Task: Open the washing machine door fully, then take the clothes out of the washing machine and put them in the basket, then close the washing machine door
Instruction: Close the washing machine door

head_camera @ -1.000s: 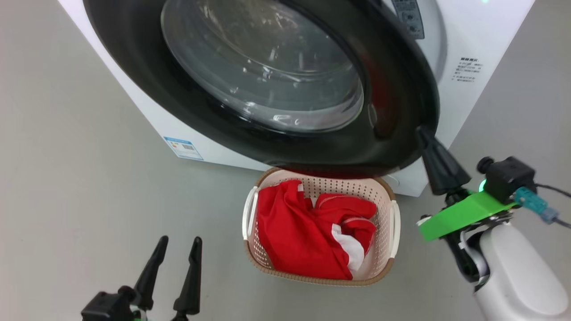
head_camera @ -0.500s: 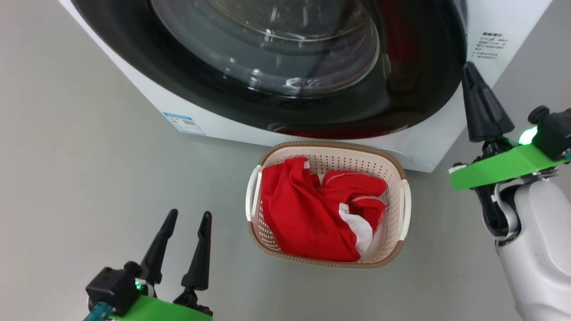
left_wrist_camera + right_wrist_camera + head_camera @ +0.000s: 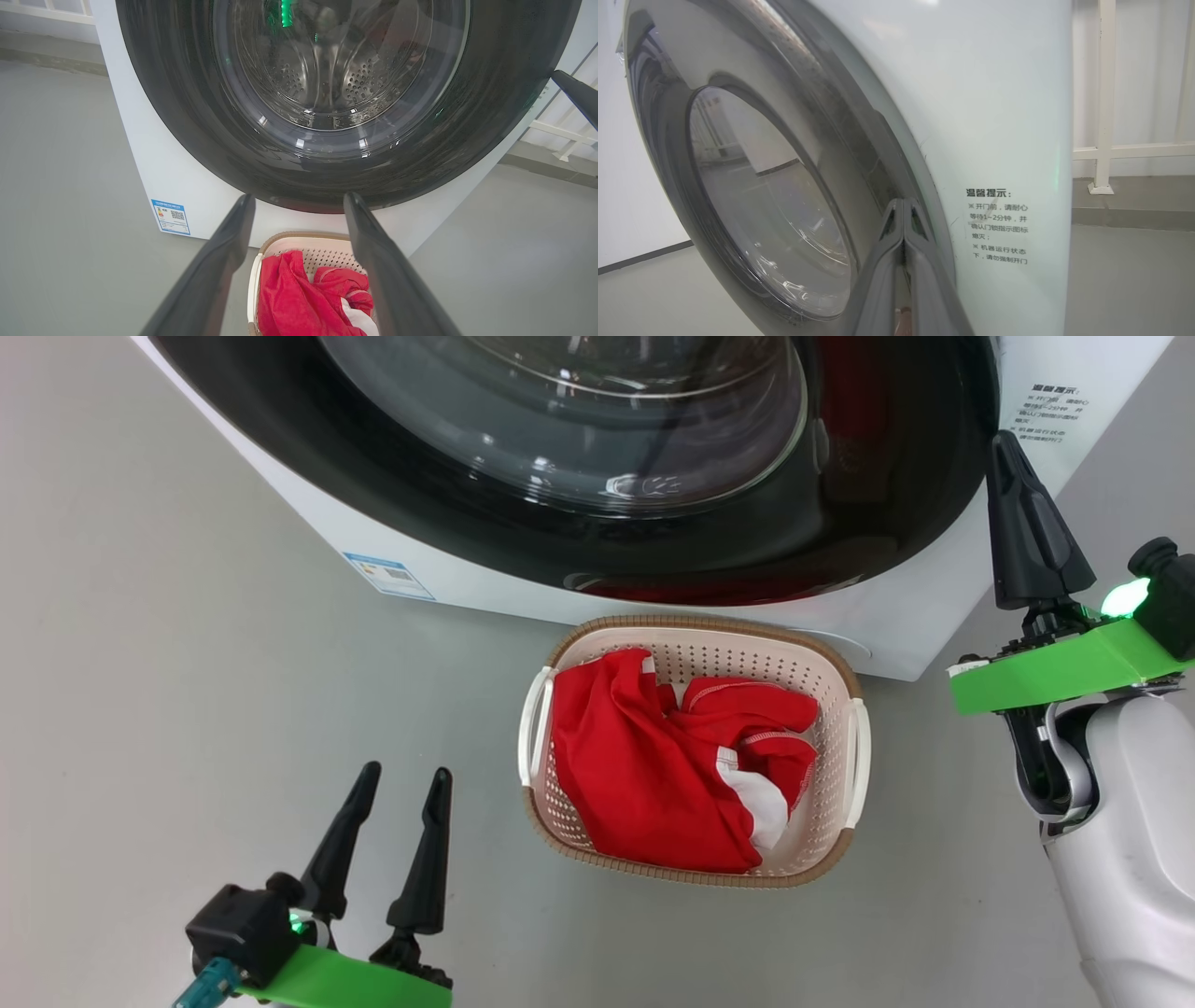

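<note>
**While the big round black-rimmed glass washing machine door (image 3: 579, 448) lies close against the white front-loading washing machine (image 3: 934, 607), right gripper (image 3: 1005, 439) sits at its edge**

Right gripper fingers are pressed together with nothing between them. The tips are at the seam where the door rim meets the white front, on the right side. Cannot tell if the door is latched.

Left gripper (image 3: 406, 771) hangs low left, fingers spread apart, empty, well apart from everything.

Small cream perforated plastic basket (image 3: 709, 658) with a brown rim stands on the grey floor (image 3: 187, 691) just before the machine's base, far rim near the white panel. Bright red clothes (image 3: 653, 775) with white panels lie heaped inside it.

The floor is open left of the basket and between the basket and both arms. The right forearm is right of the basket, apart. A white railing (image 3: 1104, 93) stands behind the machine's right side.

A second ago the door stood swung out, overhanging the basket's far rim, with the right gripper at its lower right edge. Now the door is back against the front. The head view has shifted too. Basket and clothes look unmoved.
</note>
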Controlling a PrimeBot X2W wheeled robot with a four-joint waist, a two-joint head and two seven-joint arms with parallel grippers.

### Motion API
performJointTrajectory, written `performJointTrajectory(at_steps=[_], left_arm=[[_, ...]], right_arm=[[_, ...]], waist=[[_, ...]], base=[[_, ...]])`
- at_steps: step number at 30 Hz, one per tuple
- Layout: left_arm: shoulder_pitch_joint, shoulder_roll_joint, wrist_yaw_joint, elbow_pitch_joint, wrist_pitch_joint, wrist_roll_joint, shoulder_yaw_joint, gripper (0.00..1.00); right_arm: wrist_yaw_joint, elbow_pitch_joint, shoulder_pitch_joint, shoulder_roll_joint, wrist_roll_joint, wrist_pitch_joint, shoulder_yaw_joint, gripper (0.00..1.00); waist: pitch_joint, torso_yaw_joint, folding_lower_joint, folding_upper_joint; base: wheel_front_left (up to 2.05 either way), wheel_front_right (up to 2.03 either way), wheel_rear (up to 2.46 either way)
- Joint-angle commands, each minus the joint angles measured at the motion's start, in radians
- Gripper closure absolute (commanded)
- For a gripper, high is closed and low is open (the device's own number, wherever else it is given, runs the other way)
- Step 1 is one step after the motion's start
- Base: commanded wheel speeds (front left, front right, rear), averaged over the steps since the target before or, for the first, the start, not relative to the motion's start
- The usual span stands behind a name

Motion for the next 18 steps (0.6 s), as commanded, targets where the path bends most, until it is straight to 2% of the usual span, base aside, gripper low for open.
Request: performJointTrajectory(at_steps=[1,8,9,10,13,14,15,18], left_arm=[[-0.023,0.01,-0.005,-0.021,-0.012,-0.009,0.029,0.0],[-0.011,0.01,-0.005,-0.003,-0.012,0.007,0.049,0.0],[-0.008,0.01,-0.005,-0.002,-0.012,0.012,0.052,0.0],[-0.005,0.01,-0.005,-0.001,-0.012,0.017,0.056,0.0],[0.007,0.01,-0.005,-0.001,-0.012,0.031,0.069,0.0],[0.011,0.01,-0.005,0.0,-0.012,0.036,0.073,0.0],[0.014,0.01,-0.005,0.001,-0.012,0.042,0.077,0.0],[0.023,0.01,-0.005,0.002,-0.012,0.058,0.086,0.0]], right_arm=[[-0.001,-0.031,-0.042,0.02,0.011,0.003,0.037,1.0],[-0.001,-0.026,0.024,0.021,0.017,0.003,0.087,1.0],[-0.001,-0.024,0.037,0.021,0.018,0.003,0.096,0.97],[-0.001,-0.023,0.051,0.021,0.02,0.003,0.104,0.9],[-0.001,-0.022,0.096,0.023,0.026,0.003,0.121,0.55],[-0.001,-0.022,0.112,0.024,0.027,0.003,0.126,0.2],[-0.001,-0.021,0.129,0.025,0.029,0.003,0.13,0.0],[-0.001,-0.024,0.181,0.035,0.037,0.003,0.121,0.0]], waist=[[0.0,-0.002,0.0,0.0],[-0.041,-0.026,0.0,0.0],[-0.049,-0.033,0.0,0.0],[-0.058,-0.039,0.0,0.0],[-0.084,-0.063,0.0,0.0],[-0.092,-0.071,0.0,0.0],[-0.101,-0.079,0.0,0.0],[-0.123,-0.103,0.0,0.0]], base=[[0.0,0.0,0.0],[0.0,0.0,0.0],[0.0,0.0,0.0],[0.0,0.0,0.0],[0.0,0.0,0.0],[0.0,0.0,0.0],[0.0,0.0,0.0],[0.0,0.0,0.0]])
